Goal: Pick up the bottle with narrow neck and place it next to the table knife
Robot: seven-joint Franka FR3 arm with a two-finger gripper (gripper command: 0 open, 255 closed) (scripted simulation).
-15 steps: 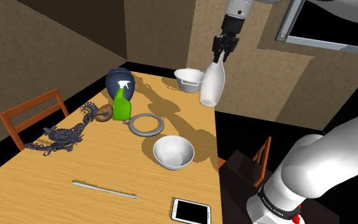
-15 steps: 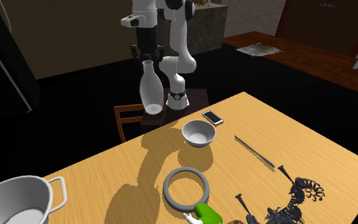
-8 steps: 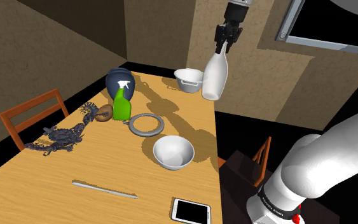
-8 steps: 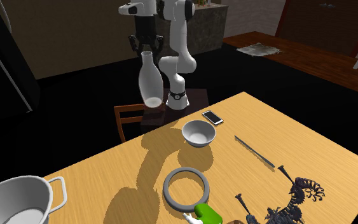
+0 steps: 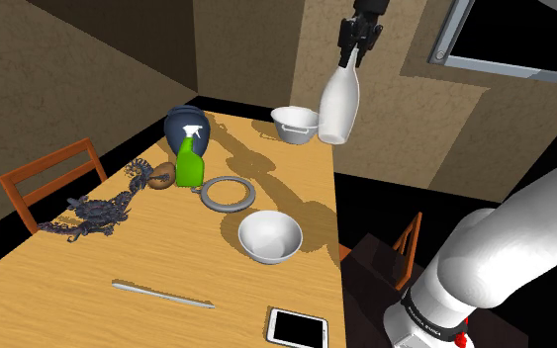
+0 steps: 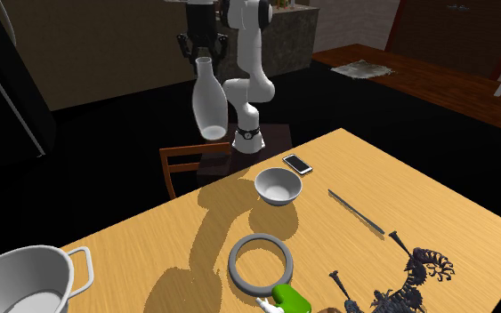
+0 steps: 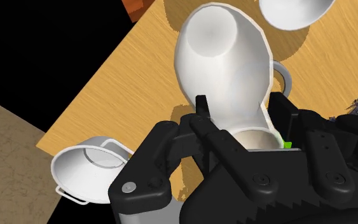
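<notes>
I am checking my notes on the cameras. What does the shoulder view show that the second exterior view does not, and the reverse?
Shoulder view, not the other: a dark blue jar behind the green spray bottle. Second exterior view, not the shoulder one: a pale rug on the far floor. Both: the white bottle held by its neck in the gripper, the table knife and the white bowl.

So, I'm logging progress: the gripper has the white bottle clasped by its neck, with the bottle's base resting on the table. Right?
Not quite. The gripper does clasp the white bottle by its neck, but the base is not on the table: the bottle hangs in the air well above it, as the shoulder view shows.
</notes>
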